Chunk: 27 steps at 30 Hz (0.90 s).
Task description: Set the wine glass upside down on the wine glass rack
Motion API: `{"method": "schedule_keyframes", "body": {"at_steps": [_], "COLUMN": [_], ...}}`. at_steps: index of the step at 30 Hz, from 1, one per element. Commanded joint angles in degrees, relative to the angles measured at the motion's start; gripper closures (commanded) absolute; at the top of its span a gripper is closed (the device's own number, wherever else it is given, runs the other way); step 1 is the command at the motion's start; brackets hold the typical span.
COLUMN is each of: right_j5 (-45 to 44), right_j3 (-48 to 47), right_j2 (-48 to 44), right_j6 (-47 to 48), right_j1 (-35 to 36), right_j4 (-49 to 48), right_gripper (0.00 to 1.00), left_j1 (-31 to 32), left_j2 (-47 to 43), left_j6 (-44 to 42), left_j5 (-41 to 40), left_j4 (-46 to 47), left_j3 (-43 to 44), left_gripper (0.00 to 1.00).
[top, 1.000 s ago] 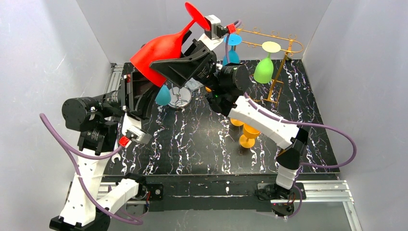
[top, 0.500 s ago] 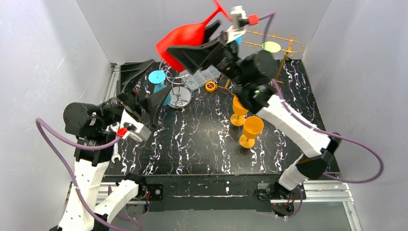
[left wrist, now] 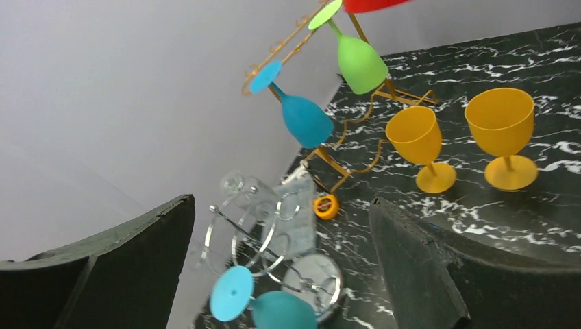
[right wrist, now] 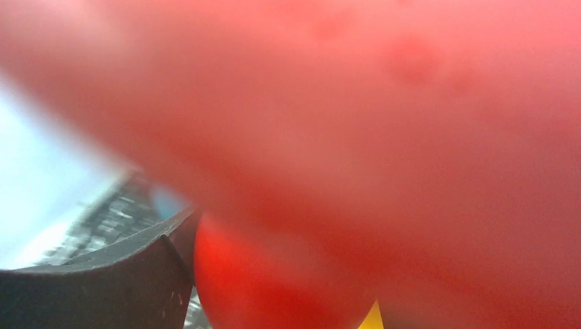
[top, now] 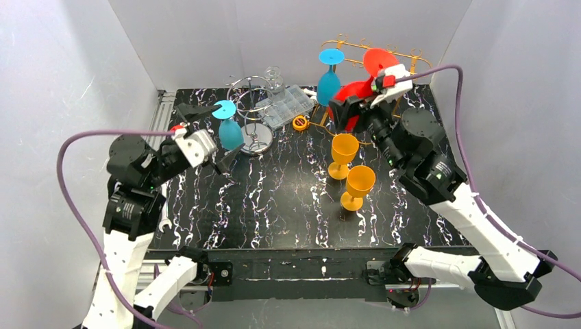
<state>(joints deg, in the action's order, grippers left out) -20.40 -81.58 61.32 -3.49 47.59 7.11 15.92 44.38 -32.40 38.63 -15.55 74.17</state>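
The right gripper [top: 356, 110] is clamped wide around the bowl of the red wine glass [top: 351, 90]. The right wrist view is filled by blurred red, with one dark finger [right wrist: 116, 274] at its lower edge. The glass is inverted and tilted at the front of the gold rack [top: 411, 60], with its bowl low and its round foot up at the level of the rack's top rails, beside the foot of the green glass [left wrist: 360, 63]. Whether the foot sits in the rails cannot be told. The left gripper [left wrist: 281, 205] is well to the left of the rack, with its fingers spread wide and nothing between them. There is one red glass and one green glass, which hangs bowl-down from the rack. One blue glass [top: 329, 83] hangs at the rack's left end. One teal glass [top: 230, 131] is well to the left of the rack, at a silver wire stand [top: 255, 137]. Two orange goblets [top: 344, 155] stand upright on the table [top: 274, 205] just in front of the rack. One clear glass [top: 274, 74] is to the rack's left, by the stand.
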Motion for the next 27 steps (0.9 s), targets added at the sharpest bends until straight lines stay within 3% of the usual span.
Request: {"method": "schedule_keyframes", "body": {"at_steps": [1,7,13,15,19,27], "right_j5": [-19.6,-27.5,-29.9,-29.5,-28.2,-33.4], "right_j3": [4.6,12.4,17.0,17.8,22.2,26.3], "right_j2": [-5.5,-9.9,-4.2,-2.3,-2.1,0.3], "right_j6": [7.8,12.3,12.3,10.5,8.1,7.8], "right_j1": [-0.2,-0.7,-6.5,-10.3,-16.5,-20.1], "right_j4": [7.0,2.4,-2.9,-4.4,-10.7,-15.3], "right_gripper": [0.47,0.46,0.54,0.59,0.60,0.62], "left_j1": [0.0,0.0,-0.1,-0.3,-0.7,-0.9], "left_j2": [2.9,9.8,17.8,18.1,17.3,18.3], "left_j6": [9.6,15.0,18.9,18.9,16.8,16.0], "left_j5": [-3.3,-6.3,-7.2,-6.9,-6.5,-5.7], "left_j4": [-0.3,-1.1,-4.9,-4.9,-5.7,-7.9], "left_j3": [0.1,2.0,5.4,5.6,5.0,6.0], "left_gripper": [0.02,0.02,0.02,0.02,0.02,0.02]}}
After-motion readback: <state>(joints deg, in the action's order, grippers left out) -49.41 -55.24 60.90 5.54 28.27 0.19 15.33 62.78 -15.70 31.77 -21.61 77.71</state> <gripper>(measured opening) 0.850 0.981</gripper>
